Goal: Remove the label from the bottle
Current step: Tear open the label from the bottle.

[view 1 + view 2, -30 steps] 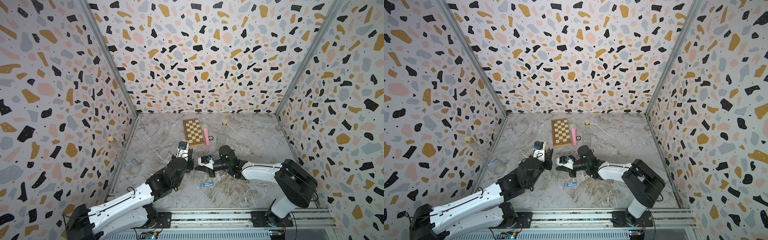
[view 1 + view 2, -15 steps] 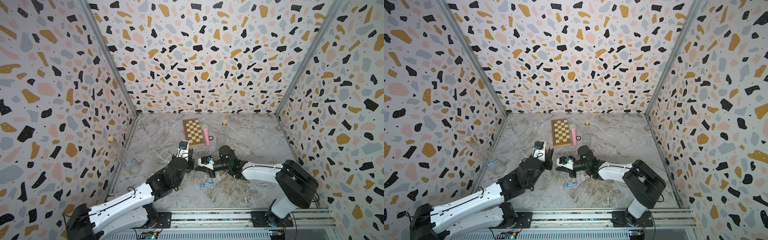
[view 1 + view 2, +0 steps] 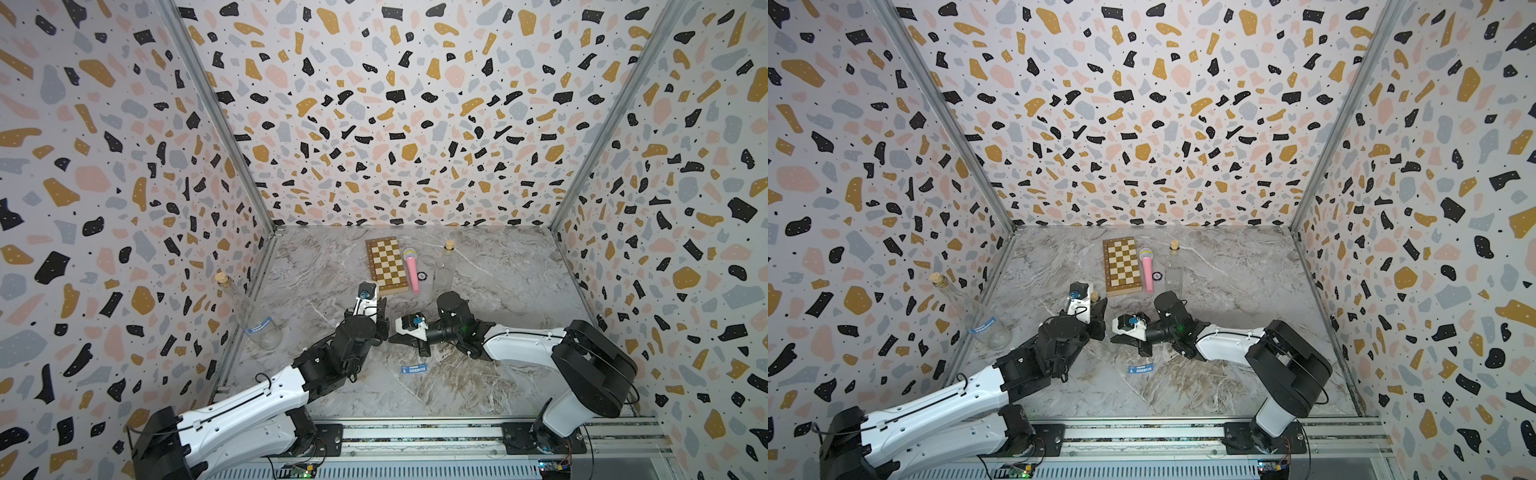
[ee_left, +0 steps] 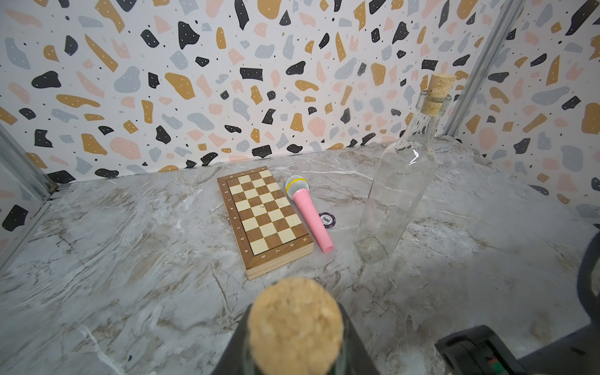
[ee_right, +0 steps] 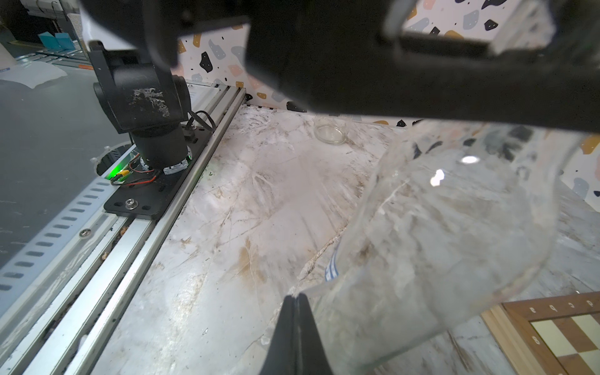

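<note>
Near: loose blue label (image 3: 415,369) lies on table (image 3: 511,386). Mid: L end effector (image 3: 381,316) clamps neck of clear bottle (image 5: 454,227). Cork (image 4: 295,324) up, long axis approx upright, leaning rearward. R end effector (image 5: 295,311) clenched, tips just beside bottle's lower wall, next to blue label remnant (image 5: 331,271); pinch on it unconfirmed. R arm nearer.

The desk (image 3: 519,291) is looking like smooth grey-white stone, and it is showing rough brown scuffs. The chessboard (image 4: 264,214) is looking like smooth wood. Just beside the chessboard, the pink microphone (image 4: 311,217) is looking like smooth matt plastic. The bottle (image 5: 454,227) in front of the chessboard is shining like clear glass, and its cork (image 4: 295,324) is looking rough and crumbly. The rail (image 5: 97,259) is gleaming like bare metal. The label (image 3: 414,369) is looking like blue paper.
</note>
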